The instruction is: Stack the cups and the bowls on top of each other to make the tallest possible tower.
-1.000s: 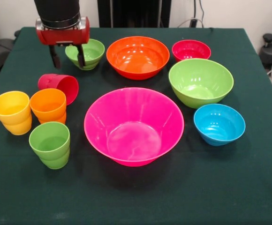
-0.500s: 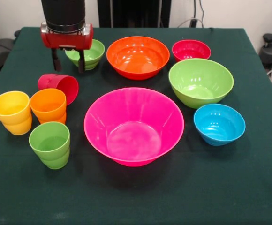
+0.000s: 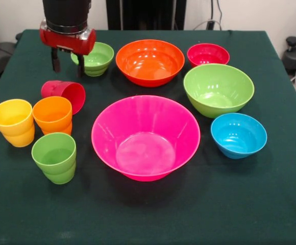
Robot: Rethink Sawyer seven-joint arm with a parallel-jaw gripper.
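Spreading widest of all, the very large pink bowl [image 3: 145, 138] sits upright on the green tablecloth [image 3: 250, 204], well below and to the right of the gripper [image 3: 66, 65] in the front view. Next in size, the large orange bowl [image 3: 150, 62] stands to the gripper's right at about its own height in the picture, and the large green bowl [image 3: 218, 89] lies farther right and a little lower. The small blue bowl [image 3: 238, 135] rests below that one, far from the gripper, and the small red bowl [image 3: 208, 54] sits far right near the table's back edge. The small green bowl [image 3: 95, 58] is just to the gripper's right, partly hidden behind its red body.

Among the cups, the red cup [image 3: 65, 94] lies tipped on its side directly beneath the gripper, its mouth facing right. The orange cup [image 3: 53, 115] stands upright just below that, touching it; the yellow cup [image 3: 14, 122] is lower left, and the green cup [image 3: 55, 157] lowest.

No tower exists: every piece sits apart, unstacked. The gripper hangs above the cloth with its two dark fingers [image 3: 55, 60] spread apart, holding nothing.
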